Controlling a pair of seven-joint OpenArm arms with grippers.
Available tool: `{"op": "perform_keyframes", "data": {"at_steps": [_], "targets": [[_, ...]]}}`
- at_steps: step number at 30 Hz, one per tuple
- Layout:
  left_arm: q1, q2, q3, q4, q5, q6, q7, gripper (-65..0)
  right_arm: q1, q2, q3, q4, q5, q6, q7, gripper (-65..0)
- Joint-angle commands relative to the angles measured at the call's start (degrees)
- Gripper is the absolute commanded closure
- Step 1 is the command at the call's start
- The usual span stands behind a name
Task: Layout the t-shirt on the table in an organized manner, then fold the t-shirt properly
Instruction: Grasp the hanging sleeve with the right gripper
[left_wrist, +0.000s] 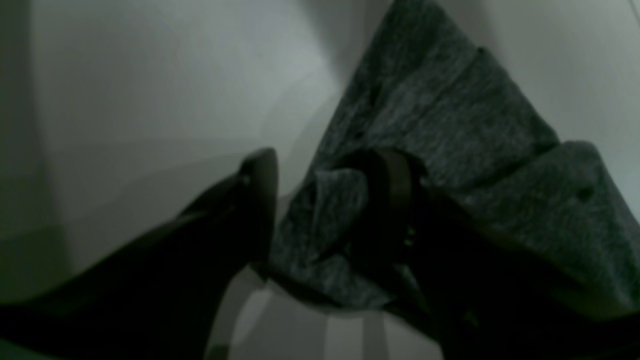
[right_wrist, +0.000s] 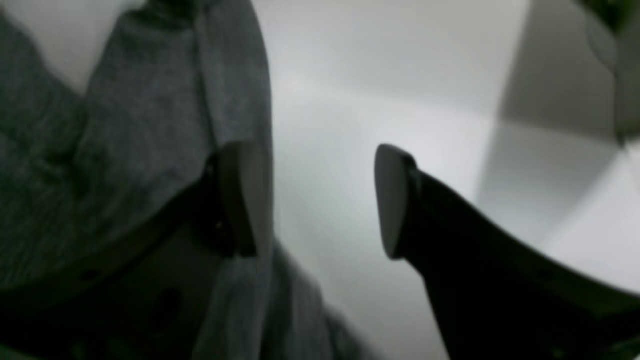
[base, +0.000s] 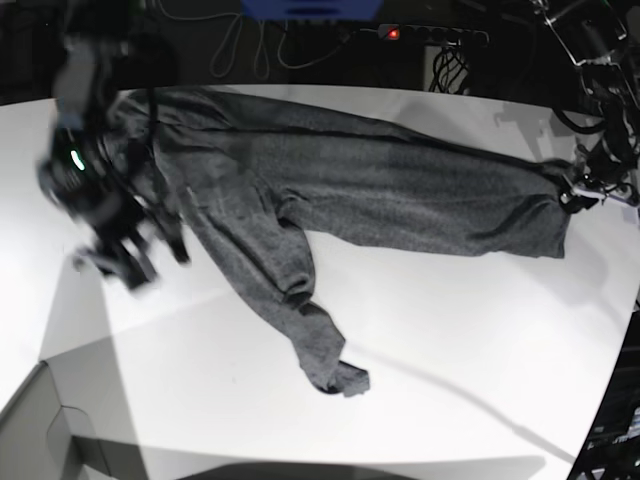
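Dark charcoal heather-grey knit t-shirt (base: 370, 190) stretched across white worktop (base: 450, 340), one part trailing crooked; layout unfinished, folding not begun. Left end effector (left_wrist: 325, 200) spread, cloth between fingers; right end effector (right_wrist: 315, 200) spread, both fingers clear of cloth.

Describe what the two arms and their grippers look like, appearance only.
Both arms are black with bundled dark cables along the links. The right arm, blurred in the base view, shows a small green light on its body. The right gripper has two broad, paddle-shaped black fingers with paler grey inner pads. The left gripper has the same dark, rounded fingers, dimly lit in its wrist view.
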Motion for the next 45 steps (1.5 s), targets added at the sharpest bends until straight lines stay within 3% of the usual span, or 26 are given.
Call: {"op": "perform_keyframes", "data": {"at_steps": [1, 5, 8, 13, 16, 19, 31, 38, 45], "targets": [[-0.4, -1.0, -0.1, 0.7, -0.8, -0.2, -0.1, -28.4, 3.8, -0.9, -1.8, -2.5, -0.2, -0.1, 1.3, -34.7], [-0.7, -0.9, -0.1, 0.7, -0.8, -0.2, -0.1, -28.4, 15.4, -5.6, -4.8, -18.5, -4.2, -0.1, 1.7, -34.4], [-0.7, -0.9, -0.1, 1.0, -0.8, -0.2, 0.0, -28.4, 24.1, -8.4, -4.2, -33.9, -7.0, -0.1, 7.5, -34.3], [-0.5, -0.8, -0.1, 1.1, -0.9, -0.2, 0.0, -28.4, 33.2, -8.2, -4.4, -57.0, -8.9, -0.1, 22.2, -34.3], [-0.4, -0.8, -0.1, 0.9, -0.9, -0.2, 0.0, -28.4, 34.8, -6.3, -4.4, -62.8, -8.8, -0.1, 27.3, -34.3], [-0.4, -0.8, -0.1, 0.7, -0.9, -0.2, 0.0, -28.4, 34.6, -5.3, -4.4, -64.1, -8.8, -0.1, 29.8, -34.3], [-0.8, -0.8, -0.1, 0.6, -0.9, -0.2, -0.2, -28.4, 32.8, -2.7, -4.3, -63.7, -8.7, -0.1, 30.1, -33.9], [-0.9, -0.8, -0.2, 0.6, -0.9, -0.2, -0.4, -28.4, 29.1, -4.9, -4.2, -63.7, -8.7, -0.1, 30.2, -22.3], [-0.9, -0.8, -0.2, 0.6, -0.9, -0.2, -0.6, -28.4, 28.2, -4.7, -4.3, -63.6, -8.7, -0.1, 30.1, -14.5]]}}
